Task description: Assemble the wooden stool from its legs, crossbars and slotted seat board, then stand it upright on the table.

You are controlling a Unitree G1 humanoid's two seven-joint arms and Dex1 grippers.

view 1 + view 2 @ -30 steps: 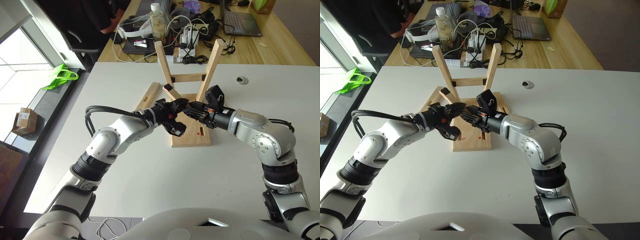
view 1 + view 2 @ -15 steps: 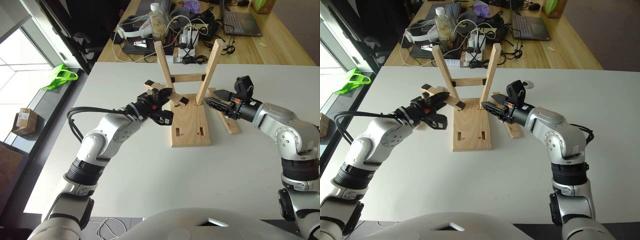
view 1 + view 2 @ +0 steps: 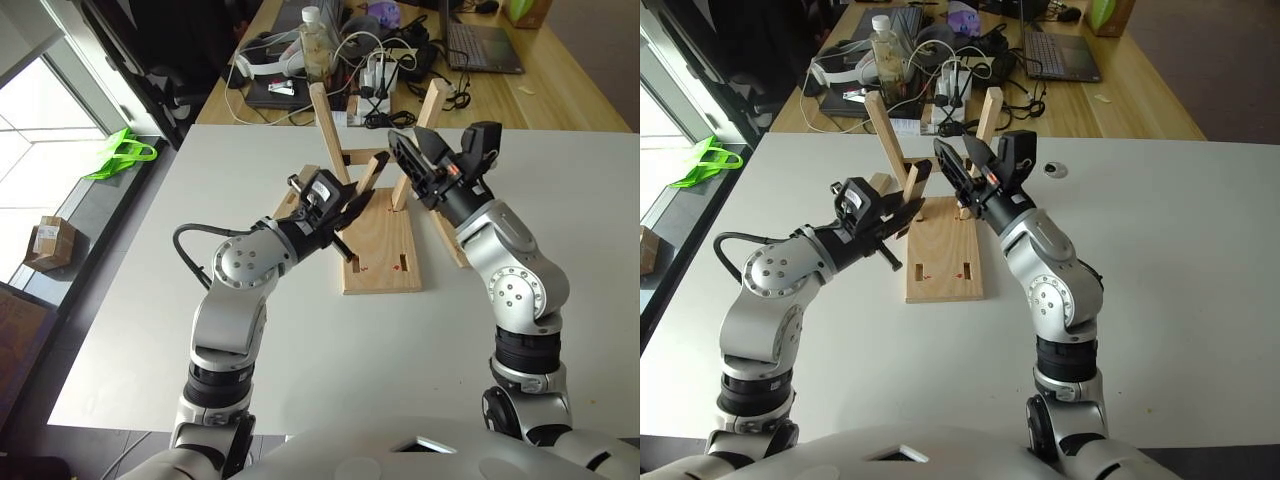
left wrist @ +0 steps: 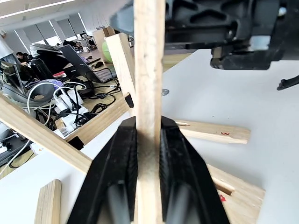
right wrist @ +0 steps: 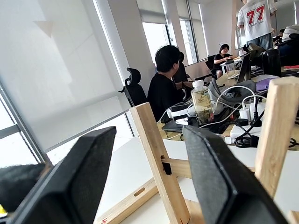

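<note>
The slotted seat board (image 3: 380, 250) lies flat on the white table. Two legs (image 3: 325, 120) (image 3: 430, 108) stand up from its far end, joined by a crossbar (image 3: 362, 155). My left gripper (image 3: 348, 208) is shut on a short wooden bar (image 3: 370, 172), which tilts up over the board's far left corner; the left wrist view has the bar (image 4: 148, 93) clamped between the black fingers (image 4: 117, 163). My right gripper (image 3: 408, 150) hangs open high above the board between the two legs, right beside the bar's upper end. Through its spread fingers (image 5: 88, 172), one leg (image 5: 156, 158) is close.
One loose wooden piece (image 3: 445, 235) lies on the table right of the board, and another (image 3: 295, 190) lies left of it. Behind the white table stands a wooden desk (image 3: 560, 90) crowded with cables, a bottle (image 3: 315, 45) and a laptop.
My right gripper has risen from beside the loose piece on the right to between the legs. My left gripper has turned and tilted the bar up over the board's far end.
</note>
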